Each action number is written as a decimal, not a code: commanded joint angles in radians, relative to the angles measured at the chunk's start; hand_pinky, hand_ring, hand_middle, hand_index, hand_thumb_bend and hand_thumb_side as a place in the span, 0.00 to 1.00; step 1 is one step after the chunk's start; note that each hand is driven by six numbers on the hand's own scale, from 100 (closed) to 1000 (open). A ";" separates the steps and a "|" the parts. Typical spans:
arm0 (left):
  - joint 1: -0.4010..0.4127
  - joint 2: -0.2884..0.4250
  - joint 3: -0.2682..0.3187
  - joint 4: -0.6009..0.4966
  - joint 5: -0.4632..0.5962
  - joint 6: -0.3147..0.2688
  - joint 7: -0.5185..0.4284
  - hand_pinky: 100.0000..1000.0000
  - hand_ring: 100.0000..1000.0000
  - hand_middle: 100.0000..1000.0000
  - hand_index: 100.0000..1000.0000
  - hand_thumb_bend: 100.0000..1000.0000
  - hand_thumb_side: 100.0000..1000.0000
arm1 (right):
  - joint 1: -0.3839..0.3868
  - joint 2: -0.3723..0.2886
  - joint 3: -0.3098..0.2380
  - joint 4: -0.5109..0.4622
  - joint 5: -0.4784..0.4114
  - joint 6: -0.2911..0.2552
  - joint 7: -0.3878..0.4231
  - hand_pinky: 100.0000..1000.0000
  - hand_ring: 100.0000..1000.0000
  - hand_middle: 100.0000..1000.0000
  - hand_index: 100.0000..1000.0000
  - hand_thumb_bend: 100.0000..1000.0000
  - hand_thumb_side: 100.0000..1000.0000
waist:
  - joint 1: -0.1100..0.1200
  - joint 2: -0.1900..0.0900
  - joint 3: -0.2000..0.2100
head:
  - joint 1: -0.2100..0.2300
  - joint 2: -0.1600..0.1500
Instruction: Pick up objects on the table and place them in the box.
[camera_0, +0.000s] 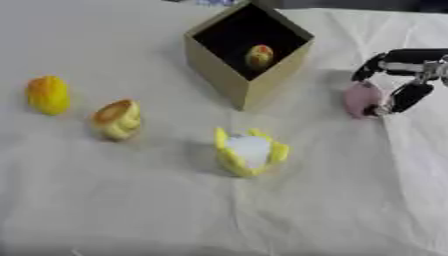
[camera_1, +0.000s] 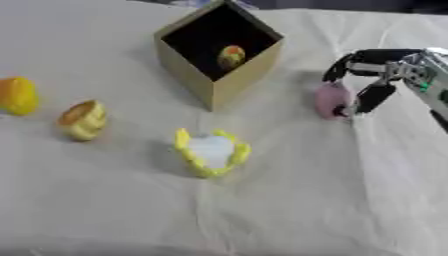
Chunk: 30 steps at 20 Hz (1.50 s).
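one white cloth (camera_0: 105, 210) covers the table, creased across its near half. one open tan box (camera_0: 248, 75) stands on it toward the far middle, one corner turned to the viewer; inside, against the dark interior, lies one small yellow and orange object (camera_0: 259, 56). no writing or label can be read on the box or on anything else.

four objects lie on the cloth outside the box. one yellow and white object (camera_0: 250, 152), the largest of them, sits near the middle, in front of the box. one yellow object with an orange top (camera_0: 117, 119) lies to the left of it, and one yellow-orange object (camera_0: 47, 94) lies further left, near the edge. one pink object (camera_1: 332, 100) rests right of the box, apart from it.

one hand shows, the right hand (camera_1: 372, 75), entering from the right edge with its black fingers (camera_1: 374, 96) curled downward at the pink object; one fingertip meets the object's right side, but whether the fingers enclose it cannot be told. the left hand appears in neither view.
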 joint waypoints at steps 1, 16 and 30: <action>-0.008 0.021 0.001 -0.014 0.006 -0.002 -0.004 0.84 0.61 0.68 0.79 0.05 0.82 | -0.012 -0.025 -0.021 -0.012 -0.030 -0.001 -0.014 0.85 0.77 0.60 0.71 0.21 0.21 | 0.002 -0.013 -0.001 | 0.001 -0.009; -0.005 0.018 0.001 -0.016 0.006 -0.002 -0.011 0.84 0.61 0.68 0.79 0.05 0.82 | -0.065 -0.022 -0.061 -0.175 -0.132 0.038 -0.045 0.84 0.70 0.53 0.62 0.04 0.00 | -0.001 -0.026 -0.005 | 0.003 -0.009; 0.002 0.022 -0.005 -0.012 0.010 -0.003 -0.020 0.84 0.61 0.68 0.79 0.04 0.82 | -0.450 0.304 -0.083 0.161 0.112 -0.051 -0.006 0.86 0.75 0.62 0.73 0.20 0.08 | 0.000 -0.040 0.013 | -0.010 0.002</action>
